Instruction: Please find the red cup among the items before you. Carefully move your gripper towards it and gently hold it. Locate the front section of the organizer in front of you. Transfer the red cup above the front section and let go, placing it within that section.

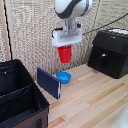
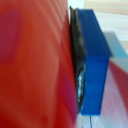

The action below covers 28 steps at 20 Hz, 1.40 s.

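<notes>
The red cup (image 1: 64,54) hangs in the air, held at its rim by my gripper (image 1: 65,46), well above the wooden table and the blue bowl. The gripper is shut on the cup. In the wrist view the cup's red wall (image 2: 35,65) fills most of the picture, pressed against one blue fingertip (image 2: 94,60). The organizer (image 1: 20,98), a black fabric box with inner dividers, stands at the exterior view's lower left, apart from the cup. Its compartment nearest the camera (image 1: 22,107) is dark inside.
A shallow blue bowl (image 1: 63,77) sits on the table under the cup. A dark blue flat book-like object (image 1: 49,82) stands on edge between bowl and organizer. A black boxy appliance (image 1: 109,52) stands at the exterior view's right. A wicker screen backs the table.
</notes>
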Motion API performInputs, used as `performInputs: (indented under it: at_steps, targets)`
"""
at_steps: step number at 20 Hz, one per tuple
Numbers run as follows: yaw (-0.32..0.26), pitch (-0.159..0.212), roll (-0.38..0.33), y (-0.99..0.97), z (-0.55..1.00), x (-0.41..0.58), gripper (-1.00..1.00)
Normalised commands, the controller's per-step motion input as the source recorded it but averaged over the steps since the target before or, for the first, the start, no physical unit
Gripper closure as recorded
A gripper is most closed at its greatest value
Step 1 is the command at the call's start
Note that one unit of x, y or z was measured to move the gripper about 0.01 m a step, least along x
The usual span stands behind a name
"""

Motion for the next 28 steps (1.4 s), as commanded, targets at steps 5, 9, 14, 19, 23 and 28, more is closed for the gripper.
performInputs:
  at_steps: [5, 9, 14, 19, 23, 28]
  targets:
    - [0.000, -0.043, 0.006, 0.93, 0.34, -0.033, 1.00]
    - [0.000, -0.062, 0.001, 0.95, 0.21, -0.081, 1.00]
    - [-0.009, -0.047, -0.001, 0.96, 0.04, -0.054, 1.00]
    - [-0.054, -0.001, -0.011, 0.91, 0.00, -0.014, 1.00]
    - [-0.064, 0.000, -0.023, 0.89, 0.00, -0.061, 1.00]
    - [-0.041, -0.003, -0.079, 0.85, -0.10, -0.203, 1.00]
